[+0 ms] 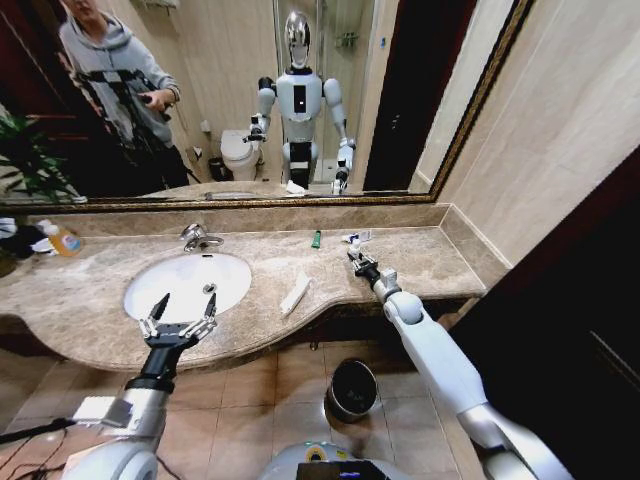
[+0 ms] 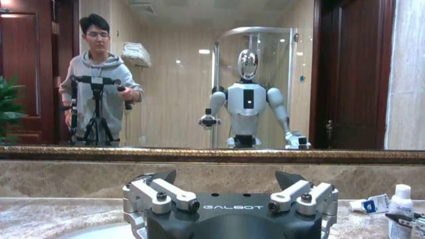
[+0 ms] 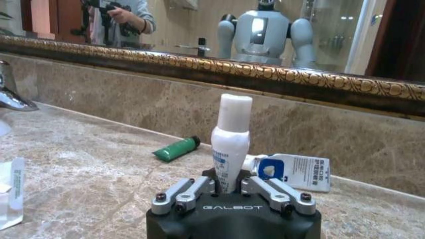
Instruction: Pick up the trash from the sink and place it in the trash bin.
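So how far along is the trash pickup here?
Nothing looks binned yet; the trash bin sits on the floor. In hand: the right gripper is shut on a small white tube. Left: green tube, long white packet, blue-and-white toothpaste tube. Left gripper hovers open over the sink.

Along the wall we see a wide mirror (image 1: 200,100) in a dark gilded frame (image 3: 265,74), and in its glass a white toilet (image 1: 238,152) and a glass shower stall (image 2: 265,74). At the far left end of the counter we find an orange soap bottle (image 1: 64,239) below the reflection of a leafy green plant (image 1: 25,160). Below us runs a brown tiled floor (image 1: 260,390).
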Motion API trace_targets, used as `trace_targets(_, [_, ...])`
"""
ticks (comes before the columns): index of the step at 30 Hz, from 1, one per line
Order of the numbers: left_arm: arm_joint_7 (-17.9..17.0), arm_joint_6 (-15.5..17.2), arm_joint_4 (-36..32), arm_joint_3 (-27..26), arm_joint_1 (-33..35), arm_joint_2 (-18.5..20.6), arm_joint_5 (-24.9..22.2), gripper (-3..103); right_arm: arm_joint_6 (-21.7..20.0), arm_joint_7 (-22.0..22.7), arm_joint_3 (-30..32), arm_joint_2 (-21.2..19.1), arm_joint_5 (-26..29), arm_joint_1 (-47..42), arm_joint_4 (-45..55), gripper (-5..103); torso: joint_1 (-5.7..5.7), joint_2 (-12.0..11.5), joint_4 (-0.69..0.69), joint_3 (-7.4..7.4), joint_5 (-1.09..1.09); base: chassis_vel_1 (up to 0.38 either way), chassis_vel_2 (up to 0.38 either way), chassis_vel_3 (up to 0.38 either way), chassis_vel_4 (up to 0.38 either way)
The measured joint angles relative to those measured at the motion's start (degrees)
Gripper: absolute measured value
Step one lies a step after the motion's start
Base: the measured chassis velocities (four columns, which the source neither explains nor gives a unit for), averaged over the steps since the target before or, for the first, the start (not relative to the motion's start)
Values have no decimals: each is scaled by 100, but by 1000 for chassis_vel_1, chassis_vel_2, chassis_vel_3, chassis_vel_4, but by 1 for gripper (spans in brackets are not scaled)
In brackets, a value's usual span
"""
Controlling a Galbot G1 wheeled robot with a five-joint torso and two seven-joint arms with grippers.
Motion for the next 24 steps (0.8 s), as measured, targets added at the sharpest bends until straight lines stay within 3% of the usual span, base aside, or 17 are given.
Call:
trace_targets(15, [0, 0, 0, 0, 0, 0, 0, 100, -20, 21, 241, 9, 51, -489, 413, 14, 0, 0, 1, 0, 1, 0, 0, 0, 0])
trace_targets(24, [0, 0, 0, 0, 0, 0, 0, 100, 44, 29, 1277, -461, 609, -1856, 2185, 14, -1, 0, -1, -1, -1, 0, 0, 0, 0])
